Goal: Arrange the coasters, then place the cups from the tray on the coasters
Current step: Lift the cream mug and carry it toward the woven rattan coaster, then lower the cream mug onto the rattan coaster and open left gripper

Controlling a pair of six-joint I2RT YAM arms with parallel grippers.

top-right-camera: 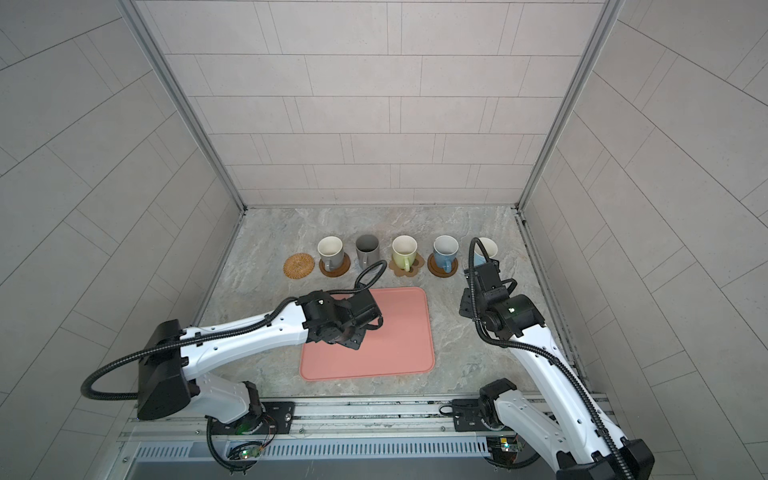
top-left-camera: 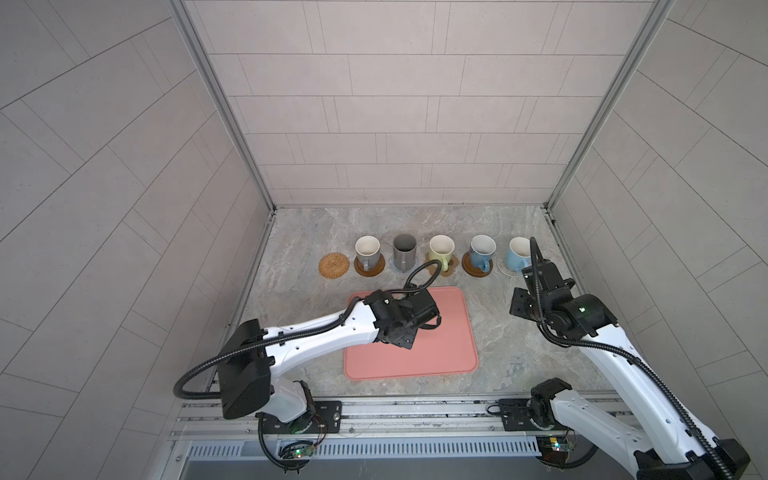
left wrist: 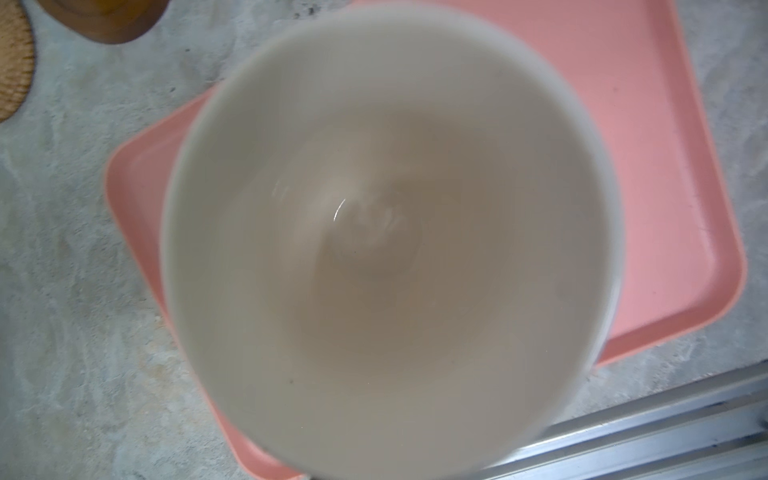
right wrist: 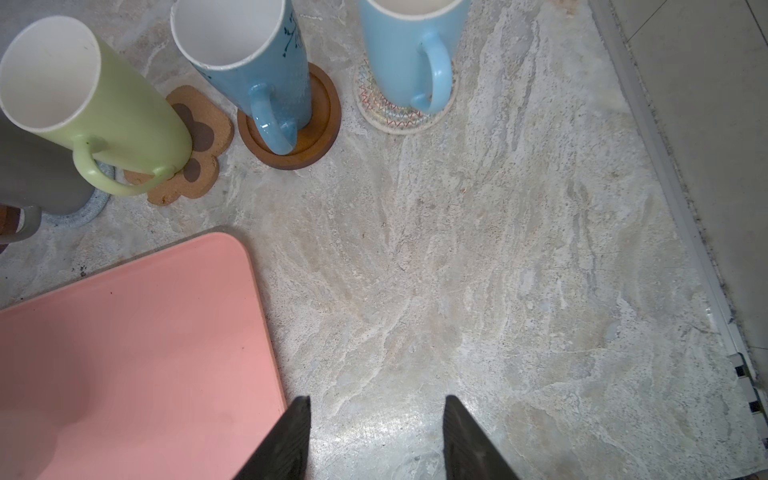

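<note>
A pale-inside cup [left wrist: 386, 249] fills the left wrist view, close over the salmon-pink tray [left wrist: 665, 166]. My left gripper [top-left-camera: 411, 313] hangs over the tray's middle, shut on this cup; its fingers are hidden. Behind the tray runs a row of coasters. The rattan coaster [top-left-camera: 333, 264] is bare. The grey-handled cup [top-left-camera: 367, 250], dark grey cup [top-left-camera: 404, 250], green cup [top-left-camera: 440, 251] and two blue cups [top-left-camera: 481, 251] [top-left-camera: 517, 253] each stand on a coaster. My right gripper [right wrist: 377, 405] is open and empty above bare tabletop right of the tray [right wrist: 124, 353].
A metal rail [top-left-camera: 415, 409] runs along the table's front edge, where both arm bases stand. Tiled walls close in the left, right and back sides. The right wall's foot [right wrist: 673, 199] lies close beside the rightmost blue cup [right wrist: 407, 54].
</note>
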